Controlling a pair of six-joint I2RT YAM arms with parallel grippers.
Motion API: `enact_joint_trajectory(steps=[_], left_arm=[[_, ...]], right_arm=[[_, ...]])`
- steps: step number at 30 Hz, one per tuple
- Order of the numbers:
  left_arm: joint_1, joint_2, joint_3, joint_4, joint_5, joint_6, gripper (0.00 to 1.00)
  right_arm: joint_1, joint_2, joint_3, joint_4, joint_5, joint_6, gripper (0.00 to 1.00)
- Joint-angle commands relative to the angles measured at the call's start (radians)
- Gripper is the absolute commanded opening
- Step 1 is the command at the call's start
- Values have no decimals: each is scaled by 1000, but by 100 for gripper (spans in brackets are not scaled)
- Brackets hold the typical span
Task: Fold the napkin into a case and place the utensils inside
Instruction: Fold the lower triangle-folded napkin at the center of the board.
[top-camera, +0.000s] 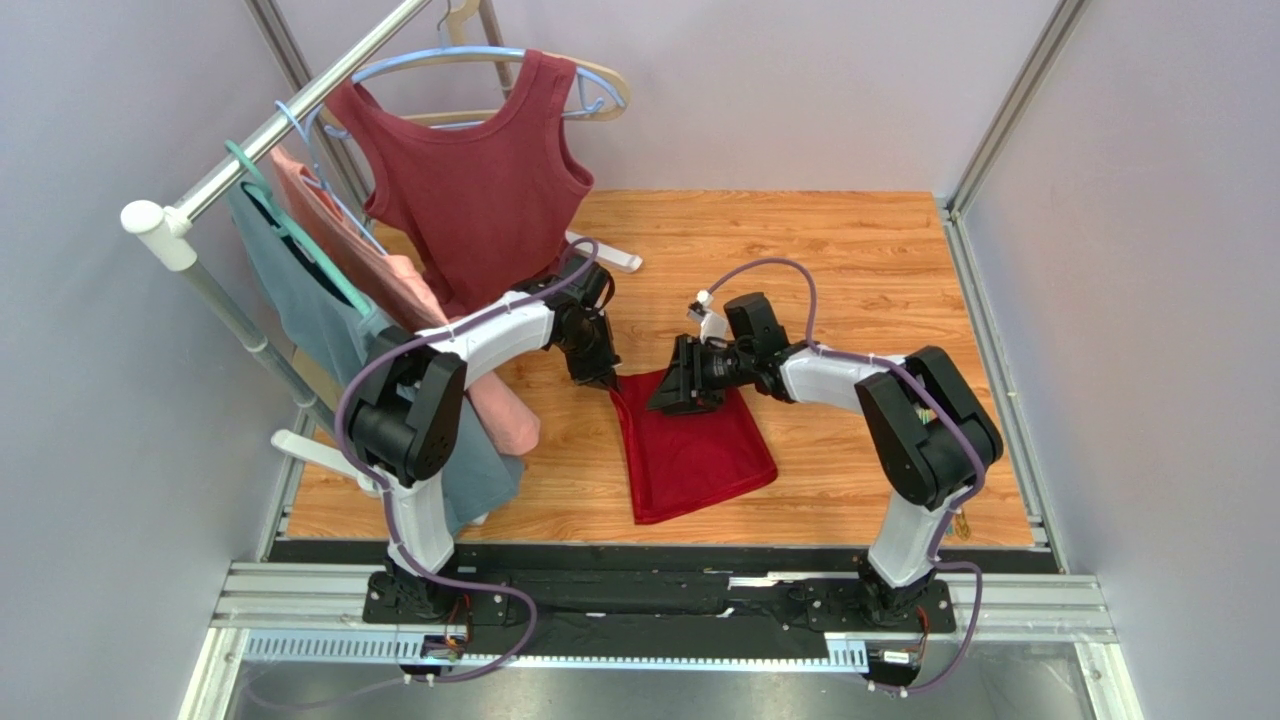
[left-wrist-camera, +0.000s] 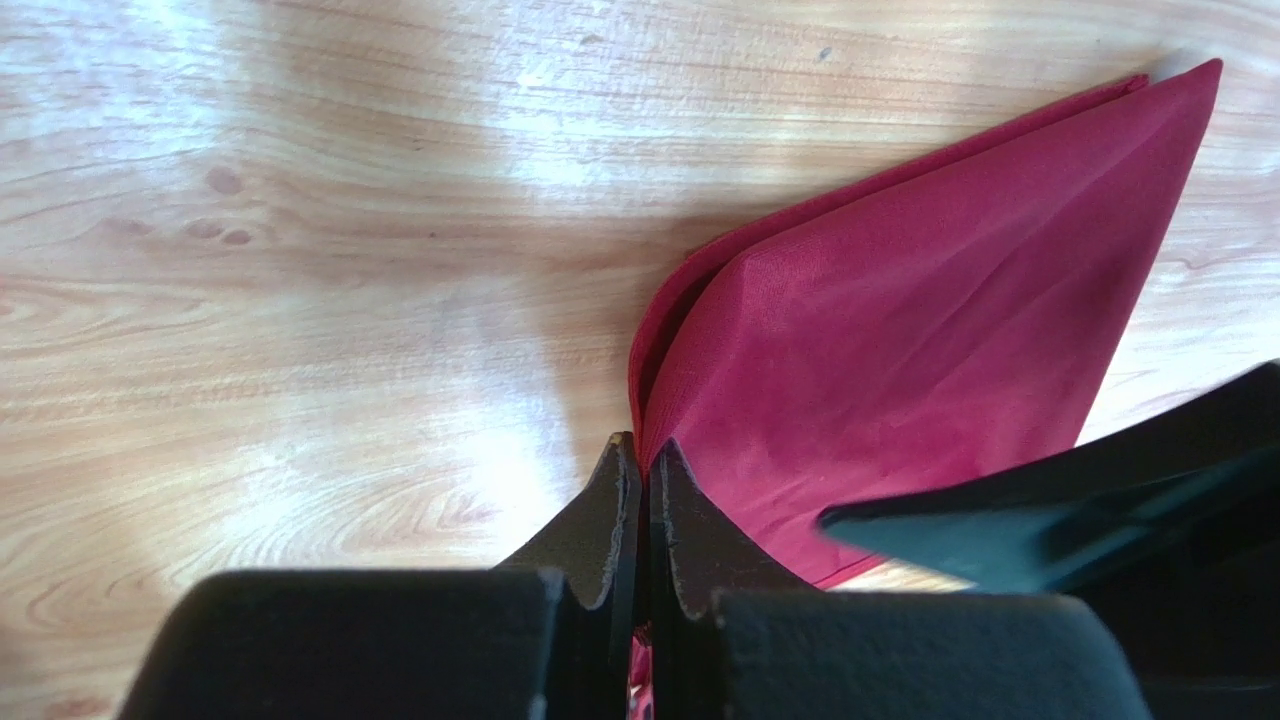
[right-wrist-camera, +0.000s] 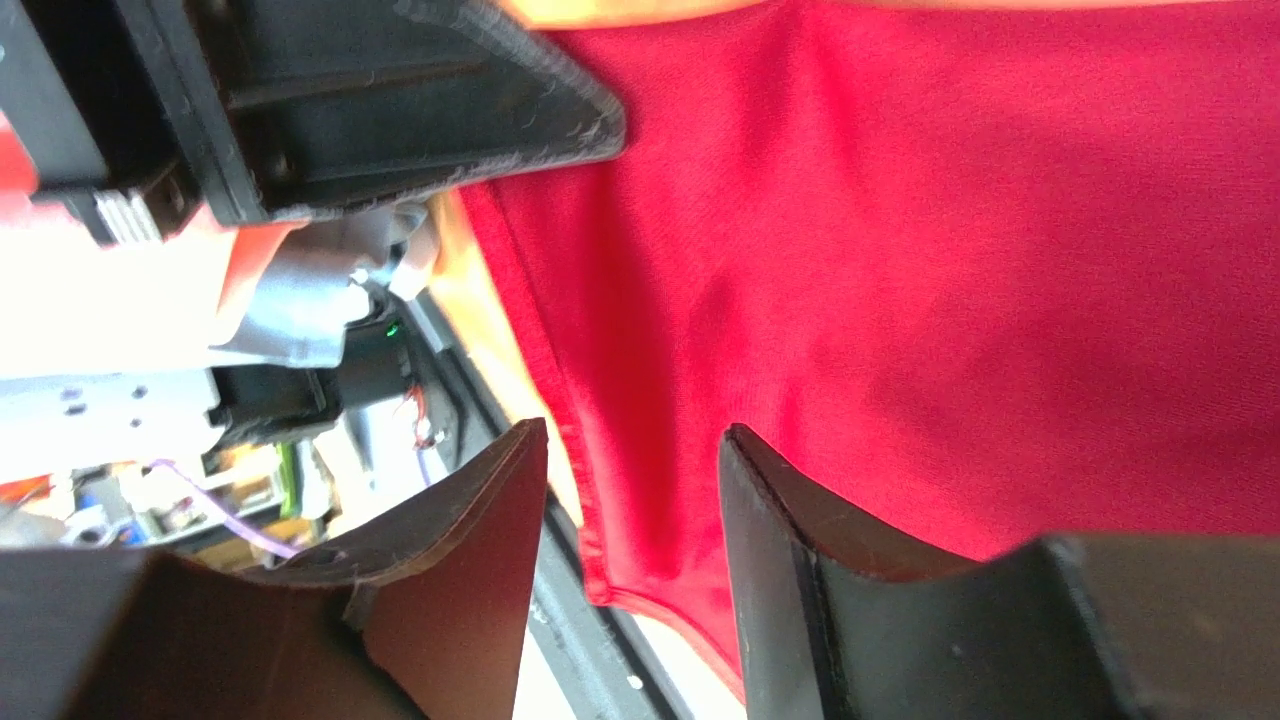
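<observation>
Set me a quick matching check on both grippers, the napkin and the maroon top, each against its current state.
Column one:
1. left gripper
2. right gripper
3. napkin
4. maroon top

Column two:
A. hanging from a hanger
B. jaws apart over the napkin
C. lying folded over on the wooden table
D. shut on a corner of the napkin

Pairs: 1-D, 2-B, 3-C, 4-A
</observation>
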Motion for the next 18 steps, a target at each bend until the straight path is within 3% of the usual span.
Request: enact_joint_trajectory(steps=[1, 2, 3, 6, 18], left_arm=[[-7, 10, 53, -56, -31, 22, 0], [-10, 11, 54, -57, -33, 19, 0], [-13, 11, 57, -57, -37, 11, 0], [-21, 19, 68, -59, -50, 2, 0], [-34, 39, 109, -65, -70, -39, 0]], right_arm=[[-22, 4, 68, -144, 115, -97, 45], [-22, 21, 97, -153, 125, -101, 41], [-24, 38, 113, -158, 134, -111, 27], [-19, 84, 160, -161, 169, -117, 2], [8, 237, 258, -128, 177, -108, 0]])
